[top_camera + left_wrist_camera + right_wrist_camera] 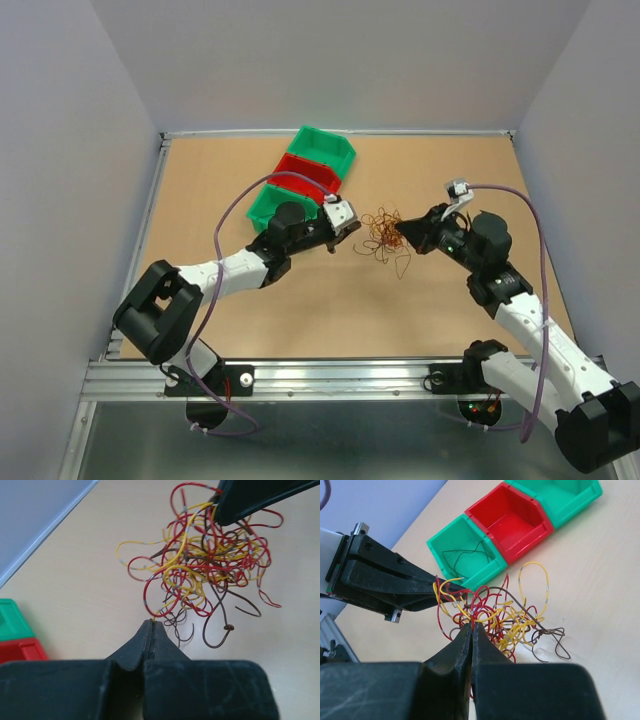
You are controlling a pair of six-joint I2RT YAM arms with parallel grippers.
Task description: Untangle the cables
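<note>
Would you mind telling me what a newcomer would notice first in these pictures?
A curly tangle of red, yellow and brown cables lies mid-table, pinched from both sides: the left hand and the right hand are both shut on its strands. Behind them stands a diagonal row of bins, green, red, green.

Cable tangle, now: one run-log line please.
phase: both arms pinching | left gripper: shut on cables | right gripper: shut on cables | green bin: one dark wire inside
</note>
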